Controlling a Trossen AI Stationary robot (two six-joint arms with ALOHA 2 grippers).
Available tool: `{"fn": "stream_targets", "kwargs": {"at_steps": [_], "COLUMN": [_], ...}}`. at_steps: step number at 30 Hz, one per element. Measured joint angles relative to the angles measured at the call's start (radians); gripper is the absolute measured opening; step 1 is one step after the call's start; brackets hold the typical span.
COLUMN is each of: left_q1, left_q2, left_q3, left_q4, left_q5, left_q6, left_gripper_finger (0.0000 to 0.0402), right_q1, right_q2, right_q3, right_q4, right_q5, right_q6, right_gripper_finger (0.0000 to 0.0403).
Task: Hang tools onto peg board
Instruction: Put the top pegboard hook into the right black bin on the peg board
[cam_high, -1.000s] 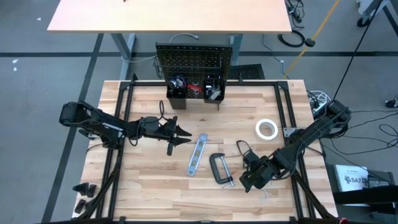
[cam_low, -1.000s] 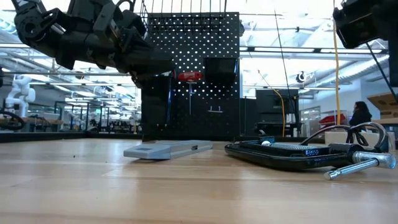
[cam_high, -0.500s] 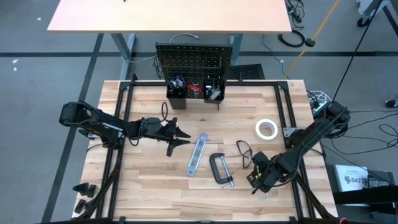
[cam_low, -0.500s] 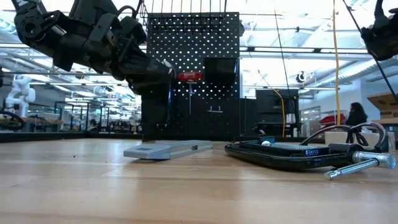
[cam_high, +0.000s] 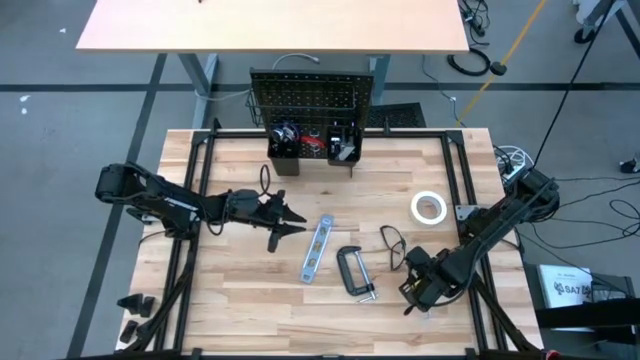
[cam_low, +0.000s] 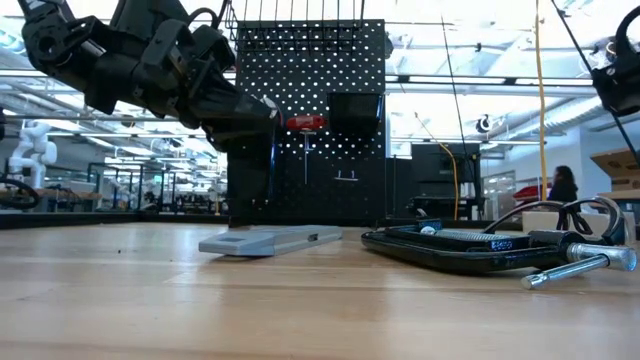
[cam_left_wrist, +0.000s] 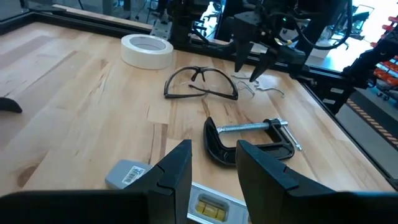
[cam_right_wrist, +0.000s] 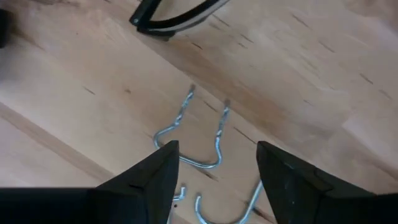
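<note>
I'm hovering the right gripper (cam_right_wrist: 214, 168), fingers spread, over a wire peg hook (cam_right_wrist: 198, 134) lying just beside the glasses (cam_high: 392, 243) — light, stiff, slippery. I'm aiming to pinch its bent middle — the left gripper (cam_high: 290, 218) is waiting near the level (cam_high: 316, 248), holding nothing.

my table (cam_high: 230, 300) is pale wood planks. lying flat on it: the white tape roll (cam_high: 429, 208), the glasses (cam_high: 392, 246), the black c-clamp (cam_high: 355, 272), the blue-silver level (cam_high: 317, 249), and bent wire hooks (cam_right_wrist: 199, 134). the peg board (cam_high: 311, 98) stands at its far edge.
</note>
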Motion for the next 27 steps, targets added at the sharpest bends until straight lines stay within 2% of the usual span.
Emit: {"fn": "stream_targets", "kwargs": {"at_steps": [4,12,18,21,27], "left_q1": [-0.005,-0.005,-0.005,-0.005,-0.005], "left_q2": [0.0,0.0,0.0,0.0,0.0], "left_q3": [0.0,0.0,0.0,0.0,0.0], "left_q4": [0.0,0.0,0.0,0.0,0.0], "left_q5": [0.0,0.0,0.0,0.0,0.0], "left_q6": [0.0,0.0,0.001,0.001,0.001], "left_gripper_finger": [0.0121,0.0121,0.0121,0.0121,0.0121], "right_q1": [0.001,0.003,0.004,0.004,-0.003], "right_q2": [0.0,-0.006,-0.008,-0.001,-0.002], "right_q3": [-0.021,-0.154,-0.148,-0.112,0.043], "right_q4": [0.052,0.19,0.172,0.135,0.02], "right_q5": [0.022,0.013,-0.013,-0.013,-0.014], "right_q6": [-0.001,0.063,0.047,0.036,0.0], "right_gripper_finger": [0.0173,0.0119,0.0015,0.0011,0.0004]}}
